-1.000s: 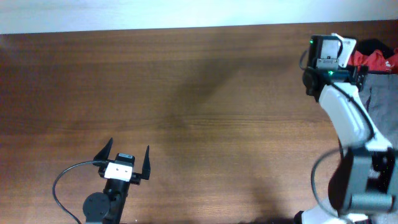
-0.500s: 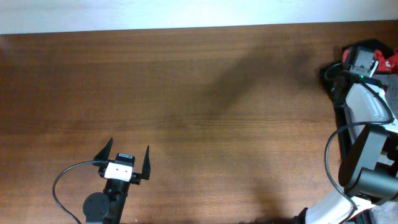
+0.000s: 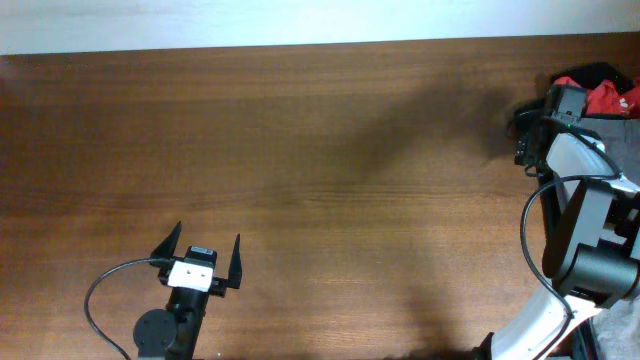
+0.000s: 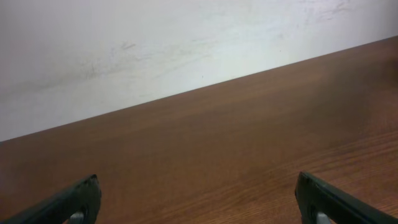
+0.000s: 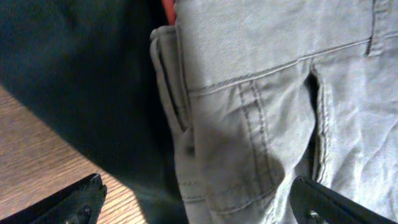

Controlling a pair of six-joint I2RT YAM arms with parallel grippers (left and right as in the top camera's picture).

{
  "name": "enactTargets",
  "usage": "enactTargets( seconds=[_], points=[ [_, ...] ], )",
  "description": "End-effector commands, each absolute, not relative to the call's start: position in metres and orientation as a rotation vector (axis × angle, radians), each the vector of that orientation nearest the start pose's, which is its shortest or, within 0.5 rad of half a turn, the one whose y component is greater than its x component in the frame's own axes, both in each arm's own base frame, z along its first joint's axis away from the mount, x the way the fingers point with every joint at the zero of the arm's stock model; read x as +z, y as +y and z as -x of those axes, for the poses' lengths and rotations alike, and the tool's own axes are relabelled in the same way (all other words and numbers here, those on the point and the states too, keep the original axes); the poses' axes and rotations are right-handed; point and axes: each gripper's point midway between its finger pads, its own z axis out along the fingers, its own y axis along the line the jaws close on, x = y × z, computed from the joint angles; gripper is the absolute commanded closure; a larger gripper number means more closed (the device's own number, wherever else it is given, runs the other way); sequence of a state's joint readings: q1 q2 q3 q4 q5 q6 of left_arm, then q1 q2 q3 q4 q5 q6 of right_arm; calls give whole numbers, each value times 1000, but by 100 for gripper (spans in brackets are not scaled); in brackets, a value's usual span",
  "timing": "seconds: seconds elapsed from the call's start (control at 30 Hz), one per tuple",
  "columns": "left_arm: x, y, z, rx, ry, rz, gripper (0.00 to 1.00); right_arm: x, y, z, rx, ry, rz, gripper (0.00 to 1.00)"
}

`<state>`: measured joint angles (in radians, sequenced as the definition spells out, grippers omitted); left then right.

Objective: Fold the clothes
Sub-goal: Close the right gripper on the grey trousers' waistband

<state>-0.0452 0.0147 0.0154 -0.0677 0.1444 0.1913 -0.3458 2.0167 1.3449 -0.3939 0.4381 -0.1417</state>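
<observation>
The grey-olive shorts [image 5: 267,106] fill the right wrist view, with seams, a waistband edge and belt loops showing; in the overhead view a grey strip of them [image 3: 622,150] lies at the table's far right edge. My right gripper [image 5: 199,208] is open, its fingers spread just above the shorts and a dark garment. In the overhead view the right arm [image 3: 560,130] reaches over that pile. My left gripper [image 3: 200,255] is open and empty near the front left of the table; it also shows in the left wrist view [image 4: 199,205].
A dark navy garment [image 5: 81,74] lies beside and partly under the shorts. A red garment [image 3: 608,97] sits at the back right corner. The brown wooden table [image 3: 300,150] ends at a white wall [image 4: 155,43] at the back.
My right arm has lowered toward the clothes pile at the edge. The left arm has not moved.
</observation>
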Motion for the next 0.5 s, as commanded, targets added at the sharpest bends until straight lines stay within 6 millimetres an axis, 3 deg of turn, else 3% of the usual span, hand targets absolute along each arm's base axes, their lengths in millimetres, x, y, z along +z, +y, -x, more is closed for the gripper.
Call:
enactTargets(
  seconds=[0.0, 0.2, 0.47],
  points=[
    [159, -33, -243, 13, 1609, -303, 1, 54, -236, -426, -803, 2602, -428, 1],
    [160, -33, -243, 13, 1608, -303, 0, 63, -239, -433, -791, 2558, -475, 1],
    [160, -33, -243, 13, 1608, -303, 1, 61, -250, -425, -805, 2571, -497, 1]
  ],
)
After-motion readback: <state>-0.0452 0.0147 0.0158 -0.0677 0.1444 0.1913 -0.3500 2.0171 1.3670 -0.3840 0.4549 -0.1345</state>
